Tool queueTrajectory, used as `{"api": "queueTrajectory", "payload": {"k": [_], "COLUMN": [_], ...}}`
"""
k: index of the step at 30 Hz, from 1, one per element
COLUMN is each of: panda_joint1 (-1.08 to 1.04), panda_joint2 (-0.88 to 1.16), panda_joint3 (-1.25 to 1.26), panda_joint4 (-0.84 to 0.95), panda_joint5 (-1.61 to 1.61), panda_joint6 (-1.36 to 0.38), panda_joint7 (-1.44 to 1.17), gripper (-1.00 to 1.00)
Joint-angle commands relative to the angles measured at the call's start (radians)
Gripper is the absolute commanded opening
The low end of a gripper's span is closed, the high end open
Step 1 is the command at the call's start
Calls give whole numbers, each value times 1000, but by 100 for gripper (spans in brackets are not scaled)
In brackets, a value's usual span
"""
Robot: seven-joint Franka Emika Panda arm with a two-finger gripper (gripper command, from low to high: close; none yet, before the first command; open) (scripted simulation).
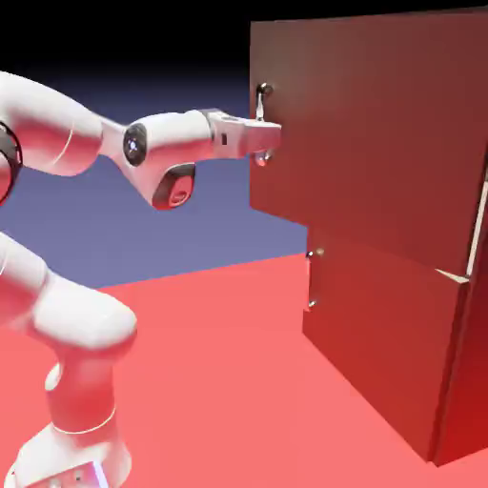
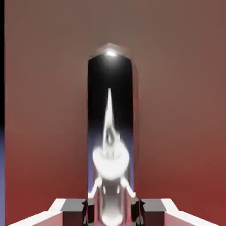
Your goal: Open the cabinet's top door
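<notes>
Top door (image 1: 381,133) fills upper right of exterior view, swung partly out from cabinet (image 1: 400,353). Claw (image 1: 266,140) pinched tight on silver bar handle (image 2: 110,145) near door's left edge. Rigid, hinged, probably heavy; slick metal, best gripped mid-bar.

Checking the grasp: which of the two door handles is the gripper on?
The top door's handle; the gripper is shut on it. The lower handle is untouched.

Exterior view watches from the side; hand view presses close on the shared handle (image 1: 261,122).
</notes>
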Motion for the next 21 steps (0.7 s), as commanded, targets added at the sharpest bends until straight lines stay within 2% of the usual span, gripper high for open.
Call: {"api": "queueTrajectory", "payload": {"k": [1,10,21], "panda_joint1": [30,313,48], "panda_joint2": [-3,-170,-526], "panda_joint3": [-12,-140,-19], "panda_joint4": [5,-7,-132], "panda_joint5": [39,316,456], "panda_joint6": [8,42,-385], "panda_joint7": [-44,-436,-574], "gripper": [-100,-100,-100]}}
